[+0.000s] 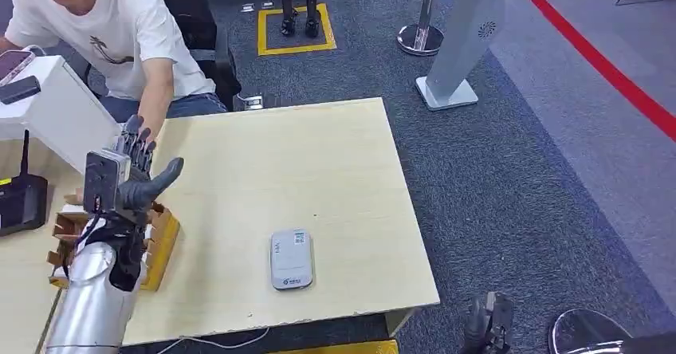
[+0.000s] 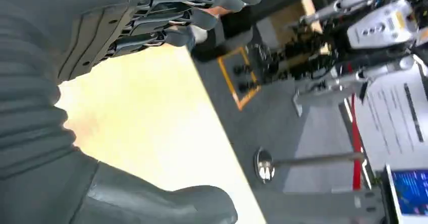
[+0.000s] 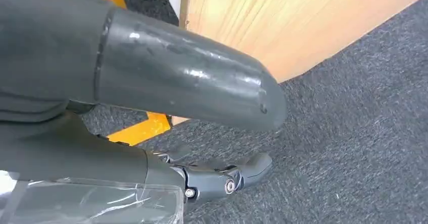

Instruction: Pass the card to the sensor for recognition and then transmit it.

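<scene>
A pale wooden table [image 1: 319, 163] is standing on dark grey carpet [image 1: 526, 178]. A small white-and-grey card reader [image 1: 291, 258] is lying flat near the table's front edge, well apart from the rest. A cardboard holder [image 1: 159, 246] is sitting at the left side. Further left, a black box with an antenna [image 1: 20, 198] is resting on the top.

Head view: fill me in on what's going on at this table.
The robot's left hand is raised above the wooden table's left side, thumb apart from the fingers, with no card visible in it. A person's hand reaches in just beyond it. The grey card sensor lies untouched near the table's front edge. The right hand hangs low beside the table, over the carpet.
</scene>
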You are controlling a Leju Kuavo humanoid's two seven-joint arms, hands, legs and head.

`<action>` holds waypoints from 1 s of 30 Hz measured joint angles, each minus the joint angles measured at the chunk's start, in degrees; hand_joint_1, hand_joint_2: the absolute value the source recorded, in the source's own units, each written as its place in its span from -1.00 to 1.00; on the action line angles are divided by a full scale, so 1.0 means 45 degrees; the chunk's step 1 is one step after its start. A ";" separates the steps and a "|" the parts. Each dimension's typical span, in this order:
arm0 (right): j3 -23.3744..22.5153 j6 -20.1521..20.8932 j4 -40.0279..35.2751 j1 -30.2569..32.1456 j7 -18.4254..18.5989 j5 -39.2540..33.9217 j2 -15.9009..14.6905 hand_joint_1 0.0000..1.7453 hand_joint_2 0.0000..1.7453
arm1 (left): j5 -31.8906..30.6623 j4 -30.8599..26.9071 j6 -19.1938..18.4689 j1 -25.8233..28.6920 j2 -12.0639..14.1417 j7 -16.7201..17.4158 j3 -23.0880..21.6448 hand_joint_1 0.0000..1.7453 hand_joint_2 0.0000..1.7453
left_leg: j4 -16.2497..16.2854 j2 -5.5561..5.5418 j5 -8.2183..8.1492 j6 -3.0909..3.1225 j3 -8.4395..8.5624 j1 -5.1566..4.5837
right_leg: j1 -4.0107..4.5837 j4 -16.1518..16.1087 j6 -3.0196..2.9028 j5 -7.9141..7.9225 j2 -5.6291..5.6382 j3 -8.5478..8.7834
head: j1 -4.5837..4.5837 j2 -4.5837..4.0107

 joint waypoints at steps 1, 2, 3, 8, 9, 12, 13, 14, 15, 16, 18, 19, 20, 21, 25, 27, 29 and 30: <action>0.0000 0.0000 0.0010 0.0020 -0.0010 -0.0034 -0.0010 -1.00 -1.00 | 0.0000 -0.0197 0.0098 0.0336 -0.0029 -0.0049 -0.0123 -1.00 1.00 | 0.0000 0.0000 0.0000 0.0000 0.0000 0.0000 | 0.0000 0.0000 0.0000 0.0000 0.0000 0.0000 | 0.0000 0.0000; 0.0000 0.0000 0.0029 0.0038 -0.0015 -0.0059 -0.0020 -1.00 -1.00 | -0.0029 -0.0391 0.0161 0.0655 -0.0049 -0.0107 -0.0244 -1.00 1.00 | 0.0000 0.0000 -0.0001 0.0001 0.0000 0.0000 | 0.0000 -0.0001 0.0001 -0.0001 0.0001 0.0000 | -0.0005 0.0000; 0.0000 0.0000 0.0044 0.0063 -0.0030 -0.0083 -0.0039 -1.00 -1.00 | -0.0058 -0.0583 0.0224 0.0958 -0.0073 -0.0146 -0.0389 -1.00 1.00 | 0.0000 -0.0002 -0.0002 0.0003 -0.0001 0.0000 | 0.0000 -0.0001 0.0004 -0.0003 0.0000 0.0000 | 0.0000 0.0000; -0.0005 0.0005 0.0102 0.0171 -0.0083 -0.0122 -0.0098 -1.00 -1.00 | -0.0398 -0.1245 0.0657 0.2325 -0.0195 -0.0370 -0.0759 -1.00 1.00 | -0.0001 -0.0001 -0.0007 0.0002 -0.0004 0.0000 | 0.0000 -0.0003 0.0005 -0.0005 0.0000 0.0000 | 0.0000 0.0000; -0.0005 0.0005 0.0107 0.0200 -0.0083 -0.0126 -0.0112 -1.00 -1.00 | -0.0566 -0.1346 0.0834 0.2610 -0.0228 -0.0461 -0.0812 -1.00 1.00 | -0.0001 -0.0003 -0.0007 0.0003 -0.0004 0.0000 | 0.0000 -0.0004 0.0006 -0.0006 -0.0001 0.0000 | -0.0005 0.0000; -0.0010 -0.0005 0.0121 0.0246 -0.0102 -0.0185 -0.0122 -1.00 -1.00 | -0.1493 -0.1613 0.1616 0.3211 -0.0292 -0.0839 -0.0895 -1.00 1.00 | -0.0001 -0.0004 -0.0009 0.0006 -0.0004 0.0000 | 0.0000 -0.0005 0.0007 -0.0007 -0.0002 -0.0001 | -0.0005 0.0000; -0.0010 -0.0010 0.0121 0.0264 -0.0107 -0.0195 -0.0132 -1.00 -1.00 | -0.1832 -0.1697 0.1832 0.3327 -0.0292 -0.0918 -0.0909 -1.00 1.00 | -0.0001 -0.0005 -0.0009 0.0006 -0.0004 0.0000 | 0.0000 -0.0005 0.0007 -0.0007 -0.0003 0.0000 | 0.0000 0.0000; -0.0014 -0.0010 0.0121 0.0285 -0.0117 -0.0195 -0.0141 -1.00 -1.00 | -0.2285 -0.1827 0.2088 0.3428 -0.0292 -0.0971 -0.0909 -1.00 1.00 | -0.0001 -0.0004 -0.0009 0.0006 -0.0004 0.0000 | 0.0000 -0.0005 0.0007 -0.0007 -0.0003 0.0000 | 0.0000 0.0000; -0.0019 -0.0010 0.0121 0.0312 -0.0127 -0.0194 -0.0151 -1.00 -1.00 | -0.2692 -0.1950 0.2279 0.3499 -0.0292 -0.1015 -0.0909 -1.00 1.00 | -0.0001 -0.0006 -0.0008 0.0006 -0.0004 0.0000 | 0.0001 -0.0005 0.0007 -0.0007 -0.0005 0.0000 | -0.0005 0.0000; -0.0019 -0.0005 0.0121 0.0337 -0.0151 -0.0185 -0.0175 -1.00 -1.00 | -0.3096 -0.2084 0.2420 0.3524 -0.0282 -0.1025 -0.0909 -1.00 1.00 | -0.0001 -0.0009 -0.0008 0.0007 -0.0006 0.0000 | 0.0001 -0.0004 0.0007 -0.0007 -0.0009 0.0000 | 0.0000 0.0000; -0.0019 0.0005 0.0117 0.0359 -0.0199 -0.0131 -0.0195 -1.00 -1.00 | -0.3767 -0.2323 0.2623 0.3510 -0.0262 -0.1025 -0.0909 -1.00 1.00 | -0.0001 -0.0010 -0.0006 0.0006 -0.0004 0.0001 | 0.0001 -0.0003 0.0007 -0.0006 -0.0011 0.0002 | 0.0000 0.0000; -0.0019 0.0005 0.0117 0.0360 -0.0204 -0.0117 -0.0200 -1.00 -1.00 | -0.3976 -0.2410 0.2648 0.3483 -0.0243 -0.0996 -0.0909 -1.00 1.00 | -0.0001 -0.0009 -0.0006 0.0006 -0.0004 0.0001 | 0.0001 -0.0003 0.0007 -0.0005 -0.0010 0.0002 | -0.0005 0.0000; -0.0019 0.0010 0.0117 0.0361 -0.0204 -0.0112 -0.0204 -1.00 -1.00 | -0.4183 -0.2489 0.2652 0.3431 -0.0214 -0.0908 -0.0909 -1.00 1.00 | -0.0001 -0.0009 -0.0003 0.0005 -0.0004 0.0001 | 0.0001 -0.0003 0.0007 -0.0005 -0.0010 0.0002 | 0.0000 0.0000; -0.0024 0.0010 0.0117 0.0359 -0.0204 -0.0083 -0.0209 -1.00 -1.00 | -0.4377 -0.2552 0.2652 0.3341 -0.0175 -0.0840 -0.0909 -1.00 1.00 | -0.0001 -0.0009 -0.0002 0.0005 -0.0003 0.0001 | 0.0001 -0.0002 0.0007 -0.0005 -0.0010 0.0002 | 0.0000 0.0000; -0.0024 0.0054 0.0087 0.0345 -0.0214 0.0000 -0.0209 -1.00 -1.00 | -0.5451 -0.2615 0.2803 0.2583 0.0170 -0.0315 -0.0909 -1.00 1.00 | -0.0001 -0.0020 0.0004 0.0001 -0.0004 0.0003 | 0.0002 0.0000 0.0005 -0.0003 -0.0021 0.0004 | -0.0005 0.0000; -0.0024 0.0068 0.0083 0.0328 -0.0243 0.0029 -0.0209 -1.00 -1.00 | -0.6423 -0.2610 0.2764 0.1898 0.0549 0.0268 -0.0909 -1.00 1.00 | -0.0001 -0.0021 0.0006 -0.0001 -0.0003 0.0006 | 0.0005 0.0002 0.0003 -0.0001 -0.0021 0.0004 | 0.0000 0.0000; -0.0029 0.0088 0.0078 0.0316 -0.0297 0.0009 -0.0209 -1.00 -1.00 | -0.7721 -0.2571 0.2564 0.1094 0.0987 0.0953 -0.0914 -1.00 1.00 | -0.0001 -0.0021 0.0014 -0.0010 -0.0002 0.0008 | 0.0007 0.0003 0.0000 0.0002 -0.0020 0.0002 | -0.0005 0.0000; -0.0044 0.0122 0.0058 0.0316 -0.0326 0.0000 -0.0214 -1.00 -1.00 | -0.8391 -0.2522 0.2404 0.0652 0.1259 0.1298 -0.0939 -1.00 1.00 | -0.0001 -0.0021 0.0015 -0.0011 -0.0002 0.0011 | 0.0008 0.0005 -0.0001 0.0002 -0.0019 0.0001 | 0.0000 0.0000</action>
